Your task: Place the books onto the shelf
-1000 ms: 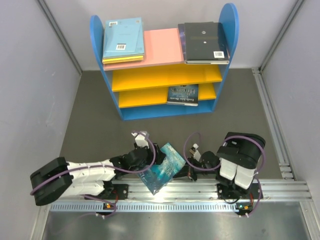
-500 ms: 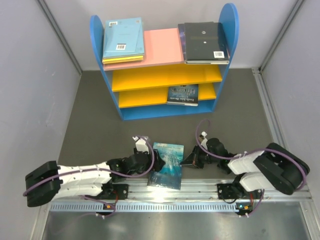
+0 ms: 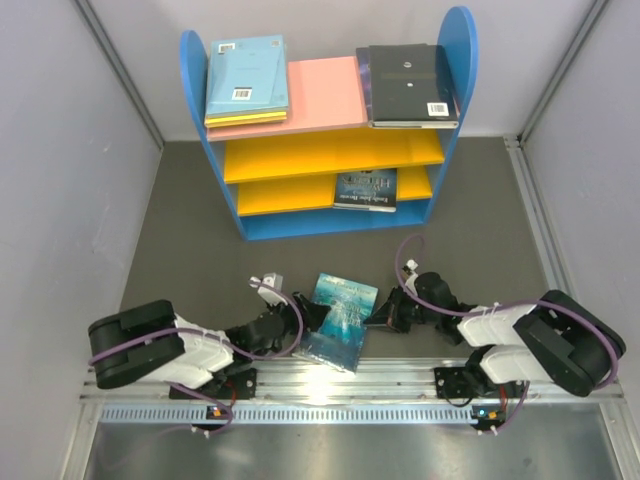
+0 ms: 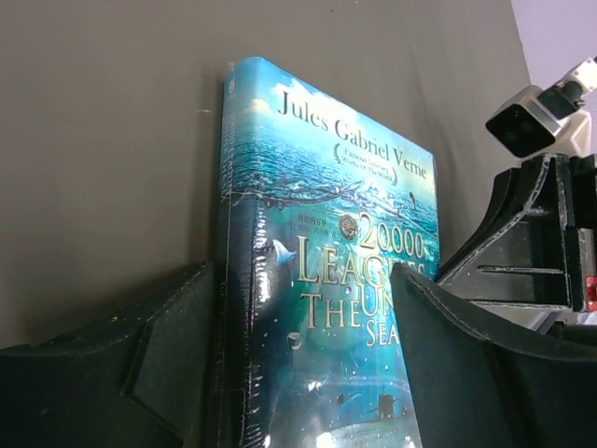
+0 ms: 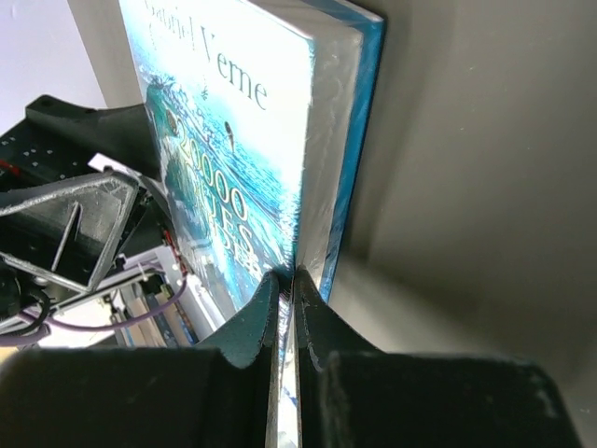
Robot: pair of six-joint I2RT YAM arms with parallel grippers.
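A teal book (image 3: 341,312) (image 4: 326,187) (image 5: 215,140) lies flat, cover up, on the dark floor near the arms. My left gripper (image 3: 306,318) (image 4: 303,275) is open, one finger beside the spine and the other in front of the cover. My right gripper (image 3: 380,314) (image 5: 287,276) is shut on the thin edge of the book's front cover. The shelf (image 3: 325,92) stands at the back. On its pink top lie a light blue book (image 3: 246,75) over a yellow one and a black book (image 3: 408,85). A dark blue book (image 3: 366,189) lies on the lowest yellow board.
A metal rail (image 3: 400,375) runs along the near edge under both arm bases. Grey walls (image 3: 60,200) close in left, right and behind the shelf. Dark floor (image 3: 200,240) lies between shelf and arms.
The right arm unfolded and its gripper, already at the book, moved away from the rail. The left arm changed its pose with its gripper almost still, its jaws narrowed slightly, and the book turned and moved a little away from the rail.
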